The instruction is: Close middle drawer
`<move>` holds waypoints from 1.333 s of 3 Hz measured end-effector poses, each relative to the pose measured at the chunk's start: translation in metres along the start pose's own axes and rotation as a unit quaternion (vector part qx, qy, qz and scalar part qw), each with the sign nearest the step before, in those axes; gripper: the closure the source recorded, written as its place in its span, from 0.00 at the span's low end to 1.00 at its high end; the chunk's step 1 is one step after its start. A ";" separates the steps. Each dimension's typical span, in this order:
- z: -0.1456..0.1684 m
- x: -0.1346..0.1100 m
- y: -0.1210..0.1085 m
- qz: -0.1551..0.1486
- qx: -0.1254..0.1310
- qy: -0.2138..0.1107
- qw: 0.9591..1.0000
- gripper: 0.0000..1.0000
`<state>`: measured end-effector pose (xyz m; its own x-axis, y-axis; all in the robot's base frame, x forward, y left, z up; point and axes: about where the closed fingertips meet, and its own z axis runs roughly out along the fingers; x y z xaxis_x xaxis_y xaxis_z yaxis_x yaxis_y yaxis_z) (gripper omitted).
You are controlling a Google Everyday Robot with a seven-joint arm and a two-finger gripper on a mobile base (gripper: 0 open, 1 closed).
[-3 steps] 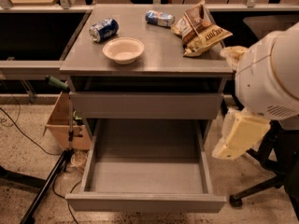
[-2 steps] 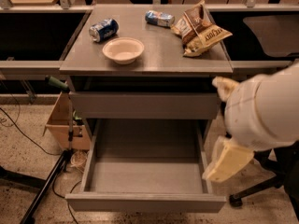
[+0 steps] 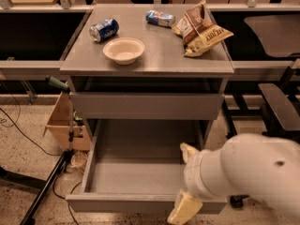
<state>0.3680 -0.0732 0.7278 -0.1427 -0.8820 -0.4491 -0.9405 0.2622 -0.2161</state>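
Item 1, middle drawer: wide, shallow, plain grey. It stands pulled far out from the cabinet toward the camera, its smooth grey inside bare to view. Its narrow front panel is the nearest edge, low in the view.

Item 2, my gripper: cream-coloured, at the bottom of the view. It hangs over the right part of that front panel, on the outer side of the drawer. Whether it is spread or pressed together I cannot tell, nor whether it touches the panel. My white arm fills the lower right corner and covers the drawer's right front corner.

Item 3, upper drawer: taller grey front, pushed in flush, directly above the open one.

Item 4, cabinet top: flat grey surface carrying four things.
- White bowl, upright, left of centre.
- Blue soda can, lying on its side just behind the bowl.
- Second can, also on its side (label unreadable), near the back edge.
- Brown snack bag, crumpled, at the right rear.

Item 5, surroundings: cardboard box on the speckled floor left of the cabinet, with a black stand leaning in front of it. A dark chair stands to the right.
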 end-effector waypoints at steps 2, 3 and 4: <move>0.162 0.063 0.088 0.064 -0.106 0.018 0.992 0.42; 0.194 0.075 0.100 0.084 -0.113 0.017 0.990 0.65; 0.221 0.080 0.105 0.095 -0.118 0.020 0.988 0.89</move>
<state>0.3258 -0.0292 0.4773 -0.3305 -0.8423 -0.4257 -0.9409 0.3294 0.0787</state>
